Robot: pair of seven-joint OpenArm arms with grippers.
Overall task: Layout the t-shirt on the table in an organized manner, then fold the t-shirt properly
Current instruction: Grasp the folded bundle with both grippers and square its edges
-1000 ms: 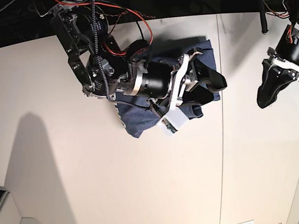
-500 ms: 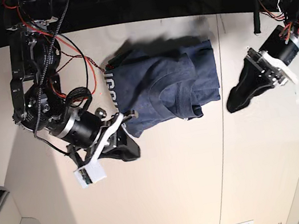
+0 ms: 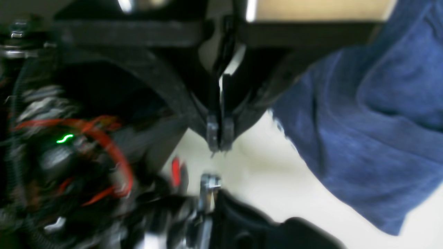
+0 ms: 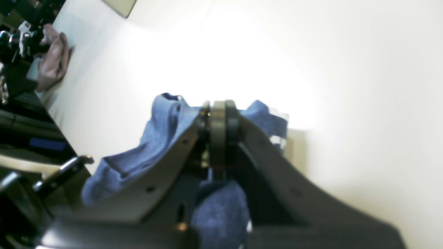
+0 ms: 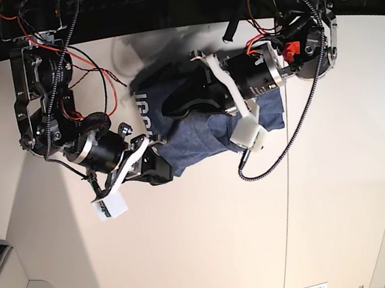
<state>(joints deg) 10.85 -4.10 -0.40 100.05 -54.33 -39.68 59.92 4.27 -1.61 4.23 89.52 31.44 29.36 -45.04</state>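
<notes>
In the base view the left gripper (image 5: 184,104) is fairly sharp, and its arm covers the middle of the t-shirt (image 5: 192,144). The white lettering (image 5: 143,111) is mostly hidden (only some letters show). The left wrist view is blurred, and the shirt runs off its right edge. In the right wrist view the right gripper (image 4: 218,138) hides part of the shirt.
</notes>
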